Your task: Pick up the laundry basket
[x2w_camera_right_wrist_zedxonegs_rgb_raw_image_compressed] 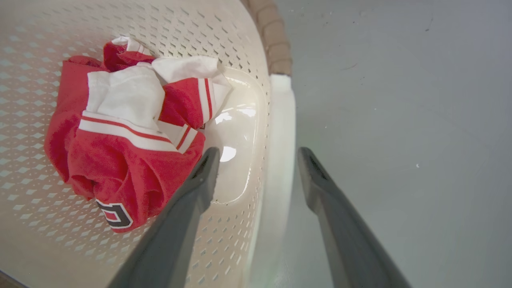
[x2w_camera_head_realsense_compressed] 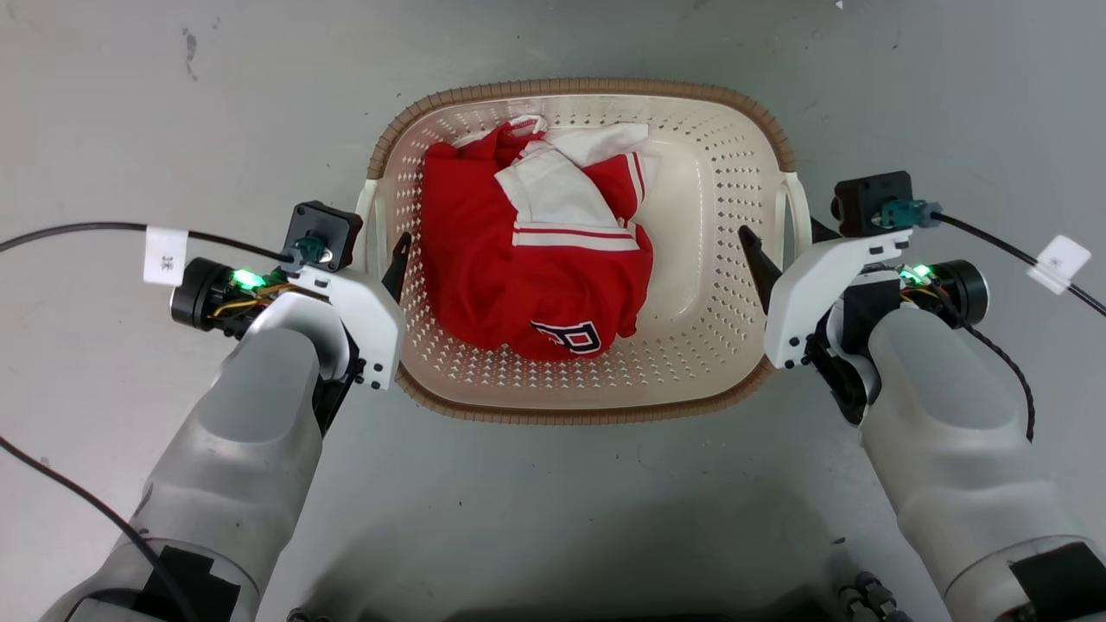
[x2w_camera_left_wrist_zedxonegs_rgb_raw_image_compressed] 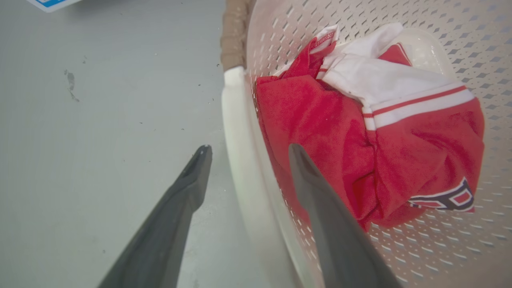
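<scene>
Straddling opposite sides of the laundry basket (x2w_camera_head_realsense_compressed: 587, 86), the left gripper (x2w_camera_left_wrist_zedxonegs_rgb_raw_image_compressed: 249, 147) and right gripper (x2w_camera_right_wrist_zedxonegs_rgb_raw_image_compressed: 258, 150) have fingers apart, unclamped; a red-and-white garment (x2w_camera_head_realsense_compressed: 484, 268) lies inside.

Cream laundry basket (x2w_camera_head_realsense_compressed: 717, 285) upright on floor; brown-rimmed.
</scene>
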Tool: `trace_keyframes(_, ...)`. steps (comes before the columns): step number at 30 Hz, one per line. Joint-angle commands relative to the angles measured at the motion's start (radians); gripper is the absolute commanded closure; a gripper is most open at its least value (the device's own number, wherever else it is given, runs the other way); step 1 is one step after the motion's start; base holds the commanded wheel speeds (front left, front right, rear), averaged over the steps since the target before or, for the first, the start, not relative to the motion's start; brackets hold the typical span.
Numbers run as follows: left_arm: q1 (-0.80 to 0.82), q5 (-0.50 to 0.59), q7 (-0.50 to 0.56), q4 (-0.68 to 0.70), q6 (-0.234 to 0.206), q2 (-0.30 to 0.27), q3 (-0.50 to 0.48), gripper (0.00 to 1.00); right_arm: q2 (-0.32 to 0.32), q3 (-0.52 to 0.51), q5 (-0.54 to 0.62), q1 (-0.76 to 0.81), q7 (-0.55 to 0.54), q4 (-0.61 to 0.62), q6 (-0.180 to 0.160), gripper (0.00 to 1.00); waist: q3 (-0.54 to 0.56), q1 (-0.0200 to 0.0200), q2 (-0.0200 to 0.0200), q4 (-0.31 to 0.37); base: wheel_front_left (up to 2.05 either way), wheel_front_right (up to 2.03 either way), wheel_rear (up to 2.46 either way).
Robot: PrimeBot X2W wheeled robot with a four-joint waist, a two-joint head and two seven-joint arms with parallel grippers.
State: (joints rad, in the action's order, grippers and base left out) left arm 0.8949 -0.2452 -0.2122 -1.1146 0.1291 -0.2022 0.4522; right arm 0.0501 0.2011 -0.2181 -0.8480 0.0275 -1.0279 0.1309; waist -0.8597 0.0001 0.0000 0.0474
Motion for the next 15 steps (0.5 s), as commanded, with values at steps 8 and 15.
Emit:
trace_keyframes(8,0.064,-0.147,0.060,-0.005,0.001,-0.031,0.145,0.00,0.000,0.048,-0.055,-0.091,-0.038,-0.106,0.000,0.00,-0.026,-0.0001,0.0000,-0.012,0.00,0.00,0.00)
trace_keyframes(15,0.085,-0.252,0.108,0.017,0.001,-0.050,0.249,0.00,0.000,0.059,-0.069,-0.129,-0.041,-0.183,0.000,0.00,-0.040,-0.0001,0.0000,-0.019,0.00,0.00,0.00)
